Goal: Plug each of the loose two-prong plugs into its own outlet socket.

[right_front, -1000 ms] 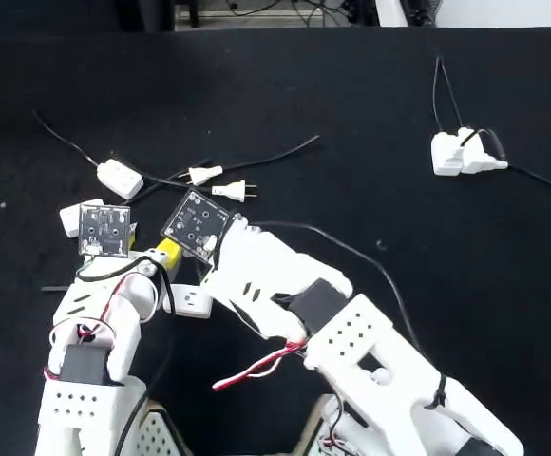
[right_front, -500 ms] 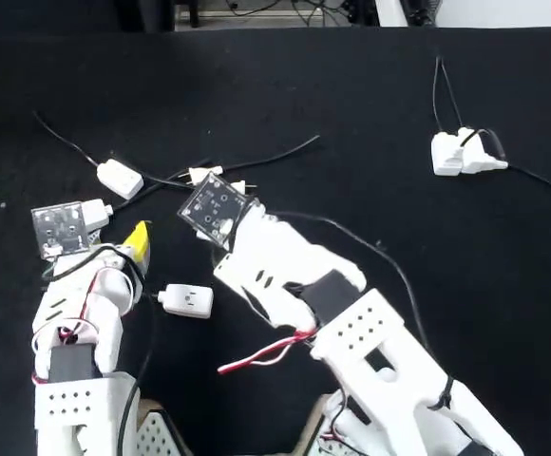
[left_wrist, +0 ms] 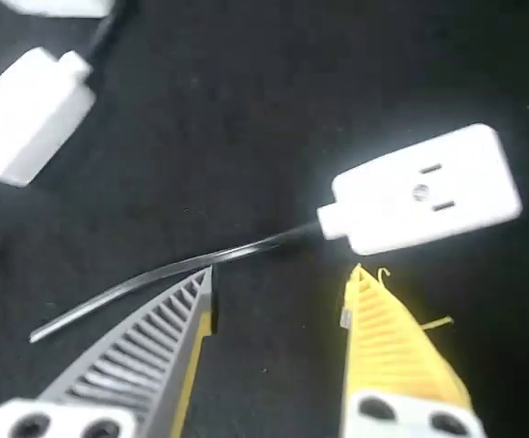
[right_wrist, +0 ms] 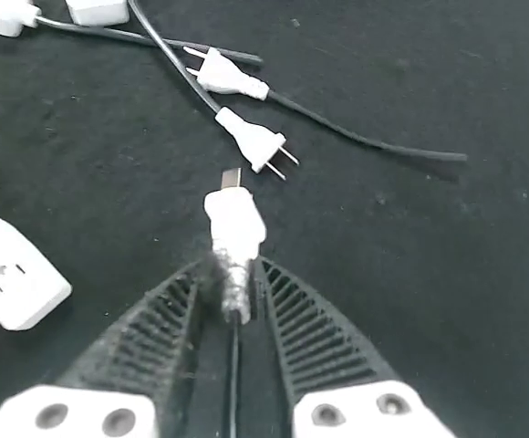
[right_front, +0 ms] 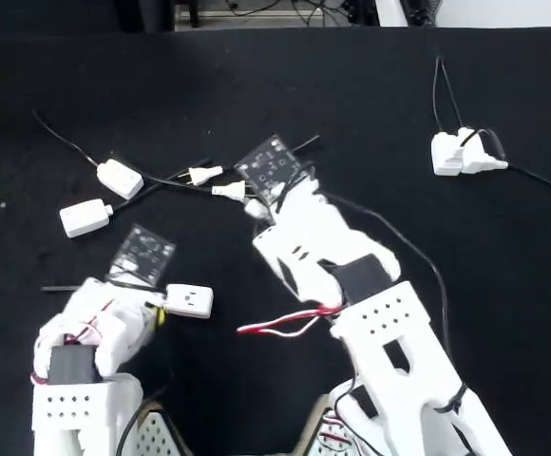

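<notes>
On the black cloth-covered desk [right_front: 503, 285], one pairing appears to be finished. At the far right, a white socket block with a corded plug seated in it [right_front: 464, 152] lies well apart from everything else. The right end effector [right_wrist: 231, 269] is closed on the neck of a small white two-prong plug [right_wrist: 235, 219]. This plug is held prongs forward, just short of a second loose white plug [right_wrist: 255, 141]. A third white plug [right_wrist: 223, 73] lies beyond that on its thin black cord. The left end effector [left_wrist: 283, 274] is held partly open, with nothing between its grey and yellow fingers. A white rectangular outlet socket [left_wrist: 424, 187] lies just beyond the yellow finger, with its slots facing up. A rounded white socket [right_front: 119, 178] and an oblong white socket [right_front: 84, 218] lie unused near the plug cords. By this count, roughly a quarter of the task is judged complete. Three plugs are yet to be mated, the held one most likely first, and a socket would probably have to be steadied for it.
</notes>
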Tool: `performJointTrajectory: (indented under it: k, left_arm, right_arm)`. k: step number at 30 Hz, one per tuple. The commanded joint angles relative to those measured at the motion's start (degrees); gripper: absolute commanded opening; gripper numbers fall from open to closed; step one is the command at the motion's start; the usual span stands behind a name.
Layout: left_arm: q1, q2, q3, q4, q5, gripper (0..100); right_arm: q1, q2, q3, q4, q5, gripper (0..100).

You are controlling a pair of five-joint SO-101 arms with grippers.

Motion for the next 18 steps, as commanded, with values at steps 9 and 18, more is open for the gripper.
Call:
performJointTrajectory:
  k: [9,18]
  left_arm:
    - [4.4,0.5,3.8,-14.6,8.8,24]
    - [2.2,0.5,7.0,-27.5,13.0,24]
  right_arm:
    - [1.4,-1.9,-0.1,-1.3,-0.4,1.1]
    - [1.3,-1.9,0.5,-1.3,-0.7,1.1]
